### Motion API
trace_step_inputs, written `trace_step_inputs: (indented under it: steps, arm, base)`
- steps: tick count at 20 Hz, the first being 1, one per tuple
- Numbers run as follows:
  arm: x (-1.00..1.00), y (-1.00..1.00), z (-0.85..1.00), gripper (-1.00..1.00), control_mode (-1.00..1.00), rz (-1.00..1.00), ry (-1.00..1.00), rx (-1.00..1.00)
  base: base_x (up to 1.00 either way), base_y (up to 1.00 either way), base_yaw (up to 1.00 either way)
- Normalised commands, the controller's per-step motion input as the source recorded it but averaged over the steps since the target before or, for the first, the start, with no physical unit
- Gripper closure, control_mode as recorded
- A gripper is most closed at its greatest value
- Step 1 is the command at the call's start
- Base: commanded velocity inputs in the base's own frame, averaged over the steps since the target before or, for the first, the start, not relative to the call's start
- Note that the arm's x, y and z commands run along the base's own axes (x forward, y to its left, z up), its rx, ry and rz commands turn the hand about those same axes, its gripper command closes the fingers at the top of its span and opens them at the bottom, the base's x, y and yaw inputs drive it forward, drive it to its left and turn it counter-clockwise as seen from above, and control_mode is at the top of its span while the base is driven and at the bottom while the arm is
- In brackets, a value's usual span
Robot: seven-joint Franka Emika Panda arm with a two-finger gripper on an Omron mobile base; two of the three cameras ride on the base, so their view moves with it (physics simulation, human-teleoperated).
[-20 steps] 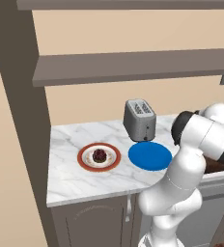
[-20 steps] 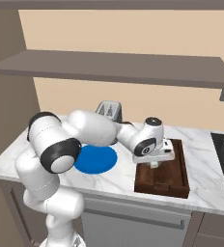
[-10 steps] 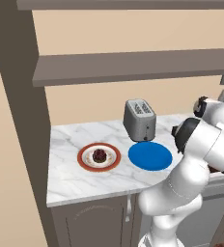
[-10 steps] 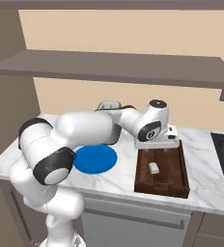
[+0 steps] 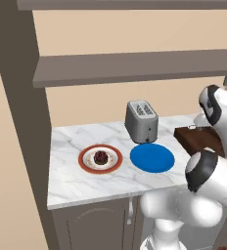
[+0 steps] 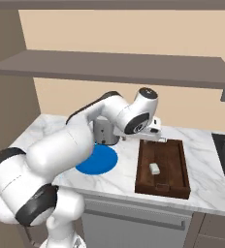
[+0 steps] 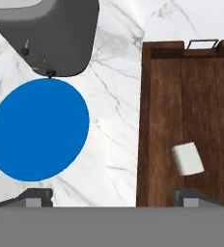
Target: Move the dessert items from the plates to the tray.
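The white marble worktop (image 5: 81, 180) carries all the things. On its left part stands the round white plate with a red-orange patterned rim (image 5: 100, 159), and the small dark reddish-brown round dessert (image 5: 101, 157) lies in the middle of this plate. Just beside it, to the right, is the plain bright blue round plate (image 5: 152, 157), and nothing lies on it. Behind the blue plate, near the wall, stands the grey metal toaster (image 5: 141, 121).

The dark brown rectangular wooden tray with a low raised rim (image 6: 144, 164) lies on the worktop to the right of the blue plate, apart from it with a strip of marble between them. The small pale cream cube (image 6: 154, 169) rests flat on the bottom of the tray, about in its middle, and touches no wall of it.

The white arm reaches over the worktop, and the claw (image 7: 113, 197) hangs above the near left edge of the tray. In the hand view its two dark finger tips (image 7: 36, 197) stand wide apart, one over the marble beside the blue plate and the other over the wood of the tray. The claw is open and grips nothing; the cream cube lies free below it, near the right finger tip but not touching it.
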Motion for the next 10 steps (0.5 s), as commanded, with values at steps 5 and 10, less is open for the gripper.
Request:
trace_step_inputs:
  steps: [5, 10]
  arm:
    - [-1.00, 1.00, -0.02, -1.00, -1.00, 0.00, -0.13, 0.02]
    - [-1.00, 1.00, 0.29, -1.00, -1.00, -0.02, -0.05, 0.00]
  base:
    - [0.00, 0.00, 0.00]
    - [0.00, 0.00, 0.00]
